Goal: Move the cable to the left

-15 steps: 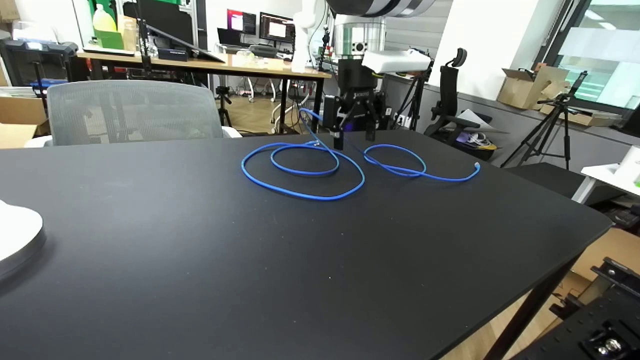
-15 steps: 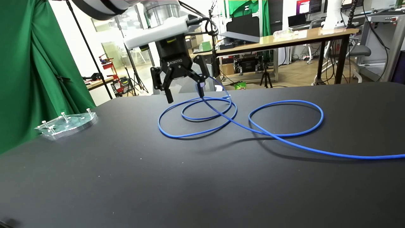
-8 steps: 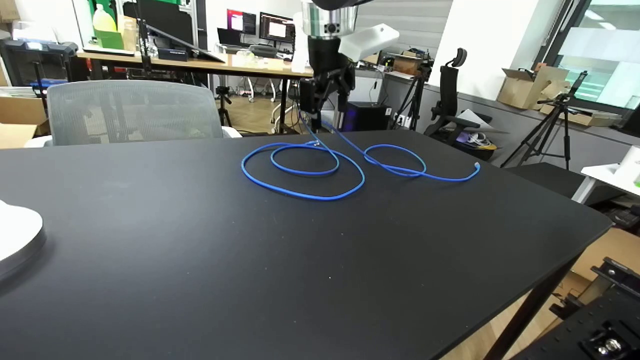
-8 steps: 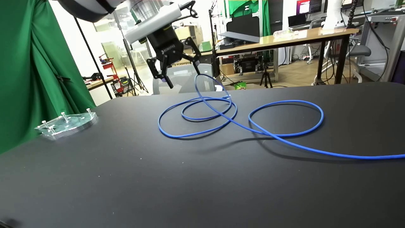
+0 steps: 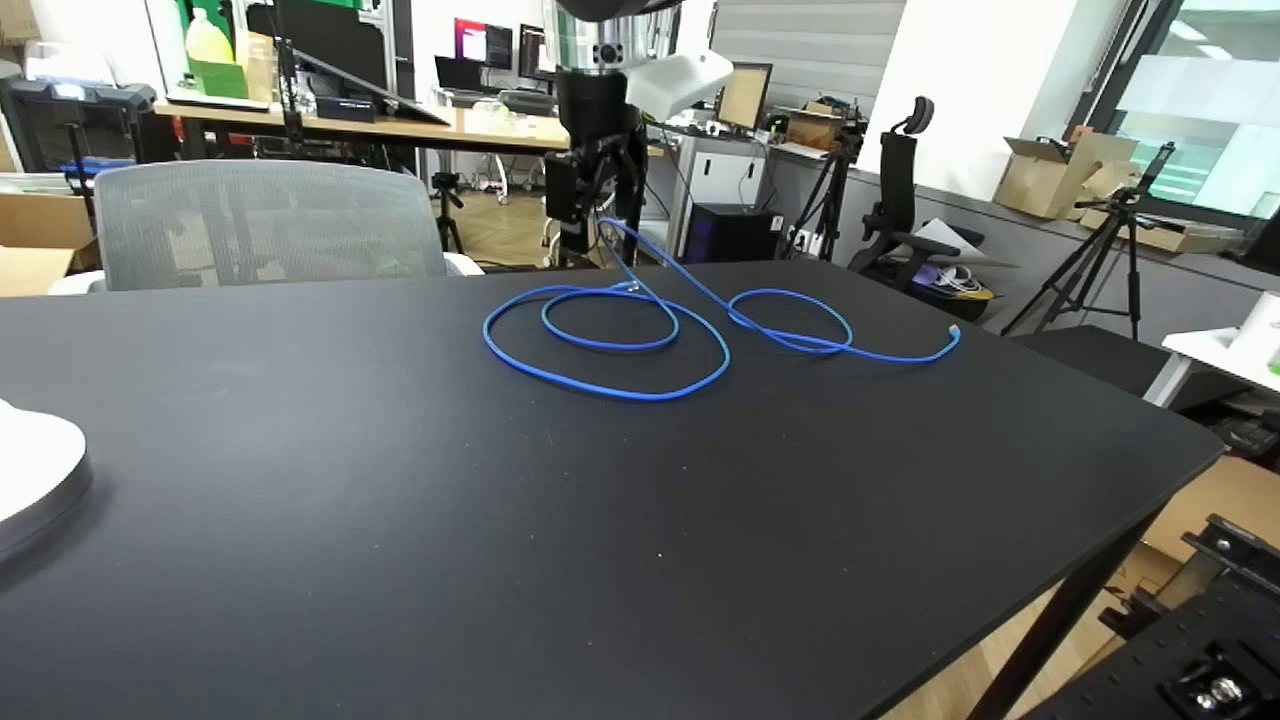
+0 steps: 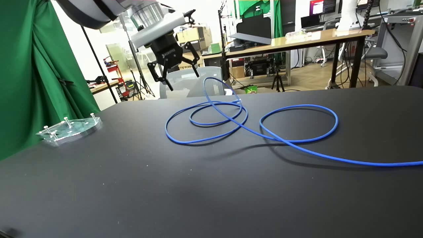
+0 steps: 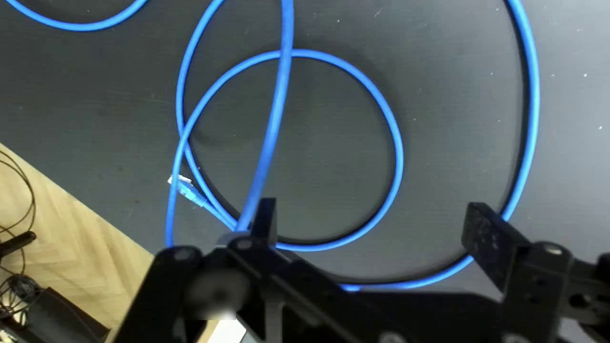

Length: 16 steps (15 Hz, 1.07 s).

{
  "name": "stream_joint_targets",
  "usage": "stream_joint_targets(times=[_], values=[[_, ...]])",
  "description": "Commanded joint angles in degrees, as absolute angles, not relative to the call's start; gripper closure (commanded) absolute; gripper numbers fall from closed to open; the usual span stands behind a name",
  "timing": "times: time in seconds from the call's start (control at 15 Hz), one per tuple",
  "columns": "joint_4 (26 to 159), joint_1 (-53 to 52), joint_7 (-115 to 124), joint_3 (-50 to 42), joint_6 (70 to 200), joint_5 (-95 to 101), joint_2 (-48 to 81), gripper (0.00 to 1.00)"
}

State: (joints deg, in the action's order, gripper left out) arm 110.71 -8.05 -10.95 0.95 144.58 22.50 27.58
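Observation:
The blue cable lies in loose loops on the black table (image 5: 400, 560); it shows in both exterior views (image 5: 650, 397) (image 6: 189, 142) and in the wrist view (image 7: 399, 147). One bend of the cable arches up off the table near the far edge. A plug end (image 7: 188, 189) lies by the loops, and the other end (image 5: 955, 331) points up slightly at the right. My gripper (image 6: 184, 82) is open and empty, tilted, above the table and left of the raised bend. It also shows in an exterior view (image 5: 602, 238). In the wrist view the open gripper (image 7: 374, 219) has cable loops below it.
A clear plate with bolts (image 6: 71, 130) sits at the table's left in an exterior view. A white rounded object (image 5: 38, 470) stands at the left edge in an exterior view. A grey mesh chair (image 5: 270, 225) stands behind the table's far edge.
My open gripper has moved up and to the left in both exterior views and tilted, away from the raised bend. The cable has not visibly moved.

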Motion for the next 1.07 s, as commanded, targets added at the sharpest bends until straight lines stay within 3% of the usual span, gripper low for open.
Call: stream_joint_targets(times=[0.0,1.0], values=[[105.99,-5.42,-16.85,2.89,143.71,19.52,32.04,0.0],[93.99,-0.54,-34.82,7.49,131.58,13.29,43.62,0.0]])
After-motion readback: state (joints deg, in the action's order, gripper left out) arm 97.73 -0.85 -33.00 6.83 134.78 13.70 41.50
